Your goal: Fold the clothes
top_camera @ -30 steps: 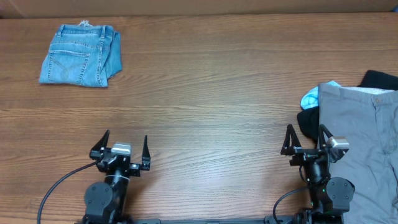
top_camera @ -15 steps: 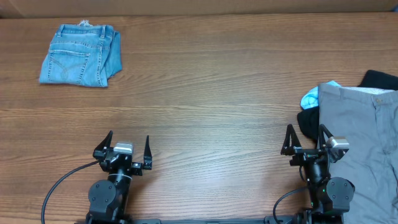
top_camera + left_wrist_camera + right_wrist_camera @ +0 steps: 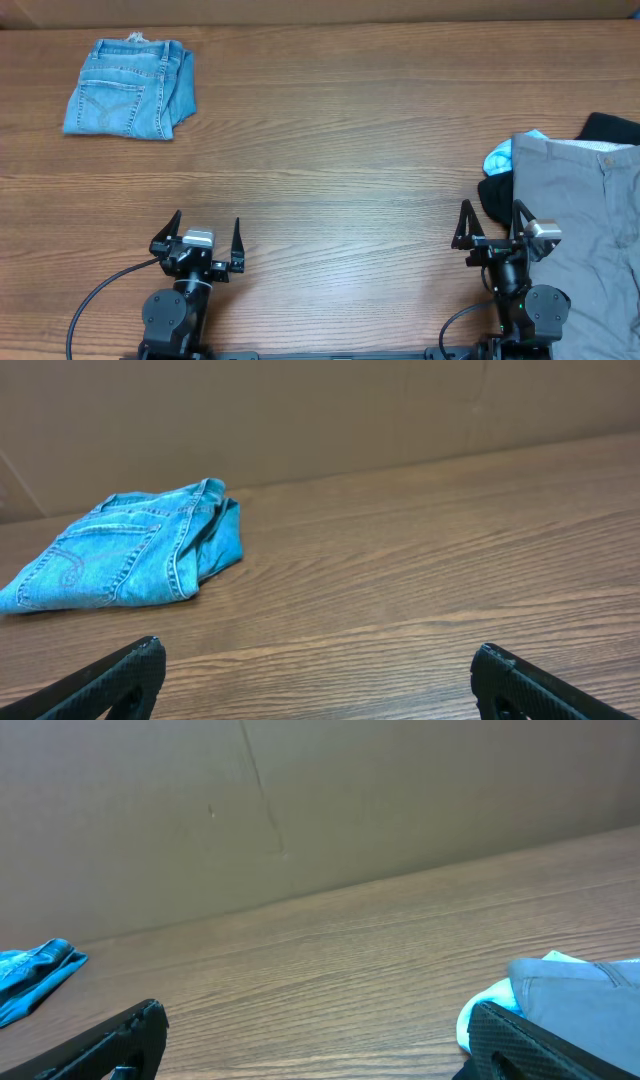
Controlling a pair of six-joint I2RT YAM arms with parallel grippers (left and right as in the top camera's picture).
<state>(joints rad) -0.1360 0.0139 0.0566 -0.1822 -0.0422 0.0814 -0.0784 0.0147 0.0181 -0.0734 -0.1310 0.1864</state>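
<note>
The clothes, a pair of light-blue denim jeans (image 3: 130, 89), lie folded into a compact bundle at the table's far left corner, a stitched back pocket facing up. The left wrist view shows the jeans (image 3: 125, 558) far ahead and to the left. A corner of the jeans (image 3: 35, 975) peeks in at the left edge of the right wrist view. My left gripper (image 3: 207, 232) is open near the front edge, well away from the jeans, with only bare wood between its fingers. My right gripper (image 3: 491, 222) is open at the front right, empty.
Plain grey trousers (image 3: 590, 225) are spread at the right edge, close beside my right gripper. A pale-blue garment (image 3: 499, 156) and a black one (image 3: 612, 127) lie with them. A cardboard wall (image 3: 300, 410) runs along the table's far edge.
My left arm has shifted very slightly toward the right. The jeans and the right arm have not moved.
</note>
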